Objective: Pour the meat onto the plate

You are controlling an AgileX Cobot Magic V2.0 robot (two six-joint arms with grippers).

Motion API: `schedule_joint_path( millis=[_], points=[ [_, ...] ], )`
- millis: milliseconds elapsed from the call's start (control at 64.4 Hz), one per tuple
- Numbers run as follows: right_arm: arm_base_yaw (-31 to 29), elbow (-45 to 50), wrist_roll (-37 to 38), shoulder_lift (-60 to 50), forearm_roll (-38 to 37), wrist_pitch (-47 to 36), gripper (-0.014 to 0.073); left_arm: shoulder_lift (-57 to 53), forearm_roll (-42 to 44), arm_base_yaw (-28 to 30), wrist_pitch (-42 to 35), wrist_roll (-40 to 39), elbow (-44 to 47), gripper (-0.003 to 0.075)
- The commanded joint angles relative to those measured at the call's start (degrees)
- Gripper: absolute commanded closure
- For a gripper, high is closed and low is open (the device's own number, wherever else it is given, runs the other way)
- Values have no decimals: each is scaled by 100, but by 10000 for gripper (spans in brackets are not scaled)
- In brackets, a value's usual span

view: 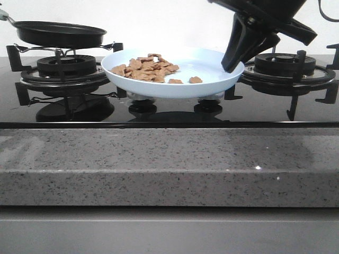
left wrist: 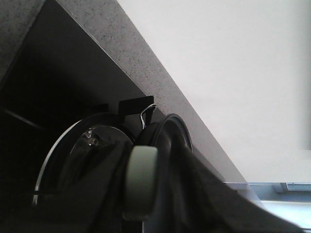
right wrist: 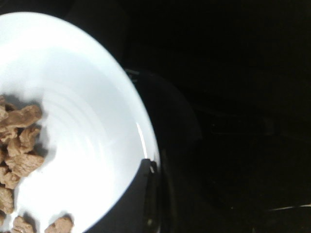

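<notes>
The pale-blue plate [view: 212, 66] sits in the middle of the stove between the two burners. The meat [view: 145, 69], a loose pile of light-brown chunks, lies on its left half. My right gripper [view: 232, 62] is shut on the plate's right rim. The right wrist view shows the plate [right wrist: 92, 121], the meat [right wrist: 19, 145] and one dark finger [right wrist: 131, 204] over the rim. The black frying pan [view: 58, 33] is slightly tilted over the left burner and looks empty. My left gripper [left wrist: 141, 194] is opening at the pan's pale-green handle [left wrist: 141, 179]; the gripper is outside the front view.
A left burner [view: 58, 69] stands under the pan and a right burner [view: 286, 66] behind my right gripper. Two stove knobs [view: 142, 106] [view: 207, 106] sit below the plate. The speckled grey counter edge [view: 169, 164] runs across the front.
</notes>
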Motion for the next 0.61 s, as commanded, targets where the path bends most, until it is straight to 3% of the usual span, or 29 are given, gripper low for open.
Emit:
schedule_joint_path(
  millis=[0, 171, 590],
  points=[
    [10, -146, -60, -218, 54, -144, 652, -324, -326, -15, 155, -37, -159, 329],
    [10, -146, -60, -218, 54, -144, 652, -324, -313, -15, 337, -37, -169, 220],
    [10, -146, -60, -218, 54, -144, 652, -343, -171, -15, 469, -37, -169, 216]
  ],
)
